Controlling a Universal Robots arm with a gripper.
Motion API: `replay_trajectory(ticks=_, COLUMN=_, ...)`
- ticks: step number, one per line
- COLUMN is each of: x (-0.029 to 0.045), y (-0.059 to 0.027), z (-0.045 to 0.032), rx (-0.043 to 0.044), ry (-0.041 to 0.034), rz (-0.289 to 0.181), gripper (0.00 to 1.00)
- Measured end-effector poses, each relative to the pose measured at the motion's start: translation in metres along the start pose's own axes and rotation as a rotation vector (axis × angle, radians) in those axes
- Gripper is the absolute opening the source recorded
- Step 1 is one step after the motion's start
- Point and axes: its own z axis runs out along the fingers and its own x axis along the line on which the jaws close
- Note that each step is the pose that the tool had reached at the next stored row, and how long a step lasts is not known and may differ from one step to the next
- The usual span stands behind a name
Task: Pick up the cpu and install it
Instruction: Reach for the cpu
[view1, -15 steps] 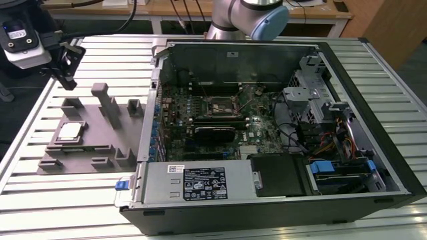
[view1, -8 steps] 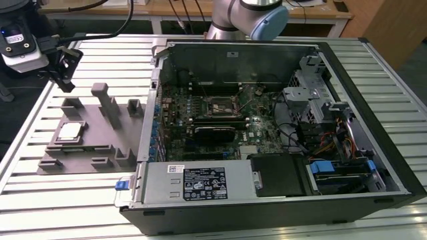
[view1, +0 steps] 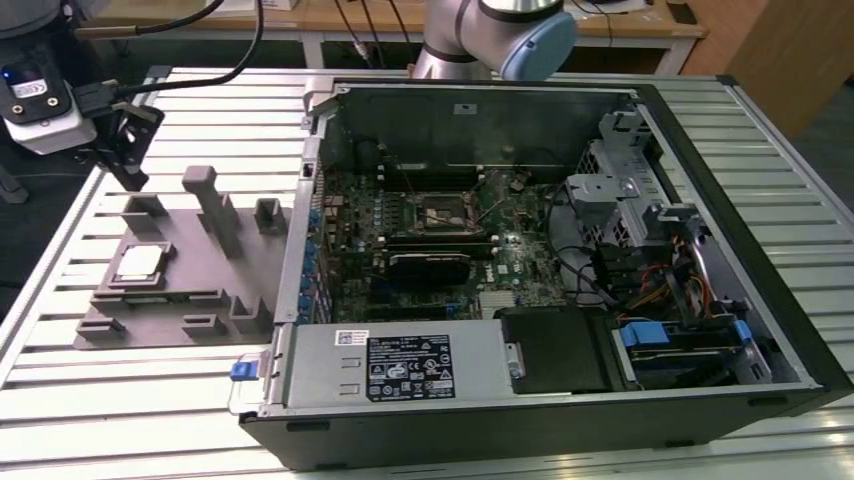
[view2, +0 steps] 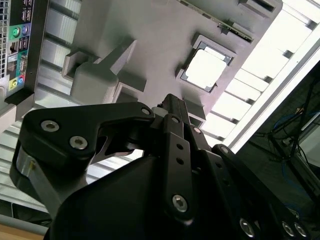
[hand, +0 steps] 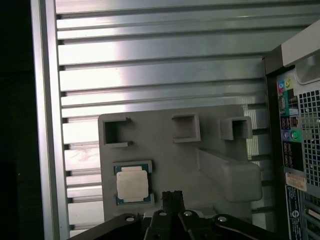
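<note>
Held black gripper (hand: 172, 195) closed and empty near small flat silver square cpu (hand: 132, 183) in grey plastic fixture plate (hand: 150, 131); risked striking cpu if lowered unopened.

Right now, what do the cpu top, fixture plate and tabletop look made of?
cpu: pale silvery top, soft sheen, looks like metal; rim unclear.
fixture plate: uniform matte grey, no glints, likely plastic.
tabletop: ribbed slats with bright streaky reflections, probably bare aluminium.

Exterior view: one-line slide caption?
Gripper near the grey fixture plate where the cpu sits, beside the open computer case.
</note>
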Motion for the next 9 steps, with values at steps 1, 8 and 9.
replay_trajectory(ticks=1, x=0.0005, y=-0.0001, z=0.0006, rx=0.0, ry=0.0001, rz=0.0, gripper=0.11)
replay_trajectory(ticks=8, x=0.0051, y=-0.0006, z=0.0038, rx=-0.0001, ry=-0.0002, rz=0.0, gripper=0.11)
replay_trajectory(ticks=9, x=0.0052, y=-0.0006, z=0.0038, rx=0.0, ry=-0.0001, rz=0.0, gripper=0.11)
